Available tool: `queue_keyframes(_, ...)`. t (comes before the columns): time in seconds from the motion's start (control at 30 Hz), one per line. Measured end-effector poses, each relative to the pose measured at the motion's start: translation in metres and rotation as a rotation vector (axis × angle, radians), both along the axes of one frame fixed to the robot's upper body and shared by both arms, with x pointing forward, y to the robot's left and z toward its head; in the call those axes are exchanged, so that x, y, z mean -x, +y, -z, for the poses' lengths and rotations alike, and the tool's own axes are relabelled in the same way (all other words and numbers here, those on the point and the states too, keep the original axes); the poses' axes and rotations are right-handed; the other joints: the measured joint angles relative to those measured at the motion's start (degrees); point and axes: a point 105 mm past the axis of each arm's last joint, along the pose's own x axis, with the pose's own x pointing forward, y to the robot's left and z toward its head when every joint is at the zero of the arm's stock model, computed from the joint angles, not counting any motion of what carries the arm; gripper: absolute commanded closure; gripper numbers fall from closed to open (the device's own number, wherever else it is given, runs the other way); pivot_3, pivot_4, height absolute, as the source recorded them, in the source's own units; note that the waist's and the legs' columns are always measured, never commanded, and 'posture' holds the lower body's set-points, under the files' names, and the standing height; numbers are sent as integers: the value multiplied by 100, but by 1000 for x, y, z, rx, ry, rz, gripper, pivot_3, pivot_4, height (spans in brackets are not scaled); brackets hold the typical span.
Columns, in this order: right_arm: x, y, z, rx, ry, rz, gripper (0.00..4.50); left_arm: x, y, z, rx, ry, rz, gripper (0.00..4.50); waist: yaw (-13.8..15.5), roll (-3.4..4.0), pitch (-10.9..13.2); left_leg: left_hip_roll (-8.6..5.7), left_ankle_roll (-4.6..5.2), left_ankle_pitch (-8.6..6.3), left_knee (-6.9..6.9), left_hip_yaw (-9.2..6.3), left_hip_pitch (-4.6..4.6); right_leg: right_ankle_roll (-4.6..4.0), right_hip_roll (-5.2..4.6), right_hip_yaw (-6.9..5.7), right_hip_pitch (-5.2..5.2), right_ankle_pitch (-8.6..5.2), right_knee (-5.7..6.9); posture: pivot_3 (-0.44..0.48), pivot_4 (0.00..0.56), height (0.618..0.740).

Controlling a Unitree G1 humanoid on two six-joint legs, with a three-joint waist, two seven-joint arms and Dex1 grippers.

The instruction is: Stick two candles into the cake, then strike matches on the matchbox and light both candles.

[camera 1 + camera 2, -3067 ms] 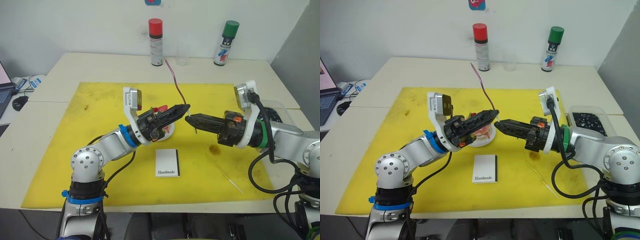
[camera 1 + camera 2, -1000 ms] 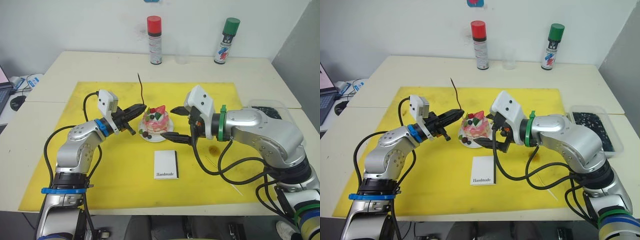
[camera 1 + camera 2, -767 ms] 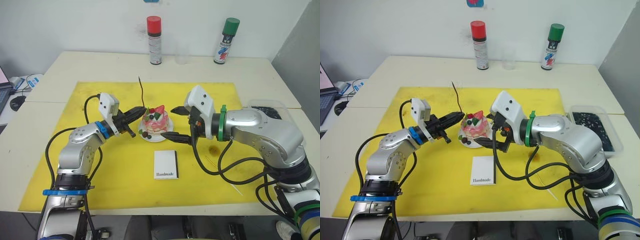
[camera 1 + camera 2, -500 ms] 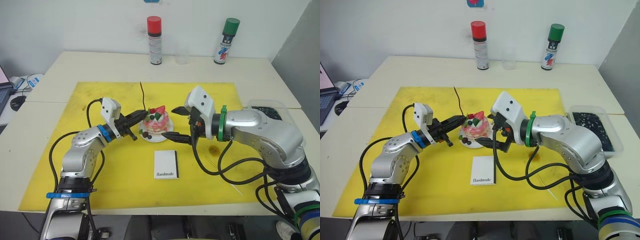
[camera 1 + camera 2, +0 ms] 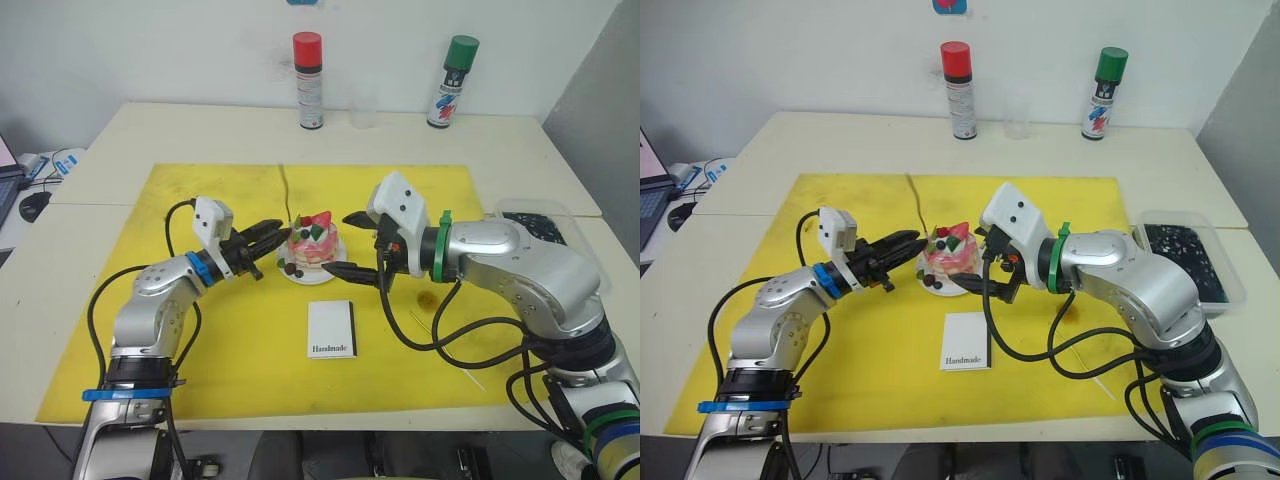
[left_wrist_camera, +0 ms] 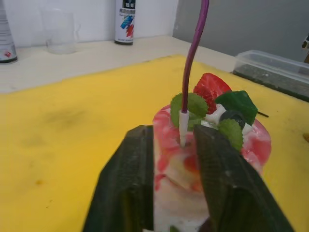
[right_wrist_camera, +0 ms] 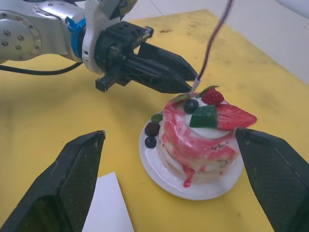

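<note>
The pink-and-white cake (image 5: 313,245) sits on its small white plate (image 7: 159,170) mid-mat. One long thin candle (image 5: 286,195) rises from the cake's left top edge, its pale base (image 6: 182,129) sunk into the frosting. My left gripper (image 5: 283,233) is at that base, open, with a narrow gap on each side of the candle. My right gripper (image 5: 342,243) is open wide on the cake's right, one finger on each side of the plate. The white matchbox (image 5: 332,327) lies in front of the cake. A second candle (image 5: 477,381) lies on the mat, front right. A match's thin dark end shows on the mat just beyond the cake.
A yellow mat (image 5: 200,330) covers the table's middle. At the back edge stand a red-capped spray can (image 5: 310,80), a clear cup (image 5: 364,110) and a green-capped can (image 5: 452,80). A clear tray (image 5: 1185,255) of dark bits sits at the right edge.
My left gripper carried the candle leftwards onto the cake's top edge, then opened its fingers around it. The right gripper has opened beside the cake.
</note>
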Motion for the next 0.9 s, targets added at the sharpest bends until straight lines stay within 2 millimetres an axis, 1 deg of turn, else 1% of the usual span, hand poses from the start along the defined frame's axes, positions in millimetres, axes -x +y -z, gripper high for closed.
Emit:
queue_keyframes(0.13, 0, 3, -4, -31, -10, -4, 0, 3, 6, -13, -18, -43, -17, 612, 5, 0, 0, -1, 0, 0, 0, 0, 0, 0, -2, -1, 1, 0, 0, 0, 150, 740)
queue_keyframes(0.2, 0, 5, -8, -53, -26, -7, 0, 11, 10, -16, -43, -40, -9, 18, -5, 0, 0, 0, 0, 0, 0, 1, 0, 0, -2, 1, 0, 0, -1, 0, 150, 740)
queue_keyframes(0.27, -2, 1, -14, -88, -46, 6, 0, 20, 13, -19, -90, -29, 3, 18, -6, 0, 0, 1, 0, 0, -2, 0, 0, 0, -1, 0, -1, 0, -1, 0, 150, 740)
queue_keyframes(0.33, -3, -9, -15, -107, -60, 27, 0, 34, 11, -20, -133, -8, 58, 18, -7, 0, 0, 2, 0, 0, -4, 1, 0, -1, -3, 0, 0, -1, -4, 0, 150, 740)
queue_keyframes(0.4, 1, -25, -12, -116, -67, 57, 0, 54, 2, -18, -183, 35, 144, 18, 17, -1, 0, 1, -1, -1, -6, 0, -2, -1, -8, -4, 0, -2, -8, 0, 150, 740)
queue_keyframes(0.47, 7, -41, -7, -114, -65, 82, 0, 67, -10, -16, -230, 48, 213, 18, 37, -1, 1, -2, -1, -1, -6, 0, -1, -1, -15, -5, 2, -3, -7, 0, 150, 740)
queue_keyframes(0.53, 17, -61, 3, -79, -61, 110, 0, 82, -29, -14, -273, 51, 308, 18, 59, -1, 0, -5, -1, -1, -5, 0, 0, 0, -16, -6, 7, -4, -9, 0, 150, 740)
queue_keyframes(0.57, 23, -75, 13, -33, -47, 132, 0, 93, -42, -13, -288, 46, 378, 18, 63, -1, 1, -8, -1, -1, -5, 3, 1, 1, -19, -2, 8, -4, -10, 0, 150, 740)
queue_keyframes(0.63, 31, -96, 32, 51, -10, 175, 0, 108, -61, -10, -305, 46, 480, 18, 38, -1, 1, -6, -1, 0, -4, 8, 6, 18, -13, 5, 7, -16, -10, 0, 150, 740)
queue_keyframes(0.7, 40, -112, 44, 123, 20, 212, 0, 117, -74, -8, -315, 43, 560, 18, 25, 0, 0, -3, -2, 2, -3, 5, 11, 24, -5, 6, 8, -20, -4, 0, 150, 740)
queue_keyframes(0.8, 55, -125, 60, 182, 78, 252, 0, 129, -88, -1, -346, 37, 684, 18, -31, 3, -1, 3, -2, 3, -2, 4, 26, 24, 6, 16, 10, -19, 5, 0, 150, 740)
queue_keyframes(0.9, 64, -134, 74, 206, 130, 332, 0, 136, -98, 2, -363, 17, 766, 18, -20, 3, -2, -1, -3, 4, 2, 1, 26, 25, 8, 17, 12, -18, 5, 0, 150, 740)
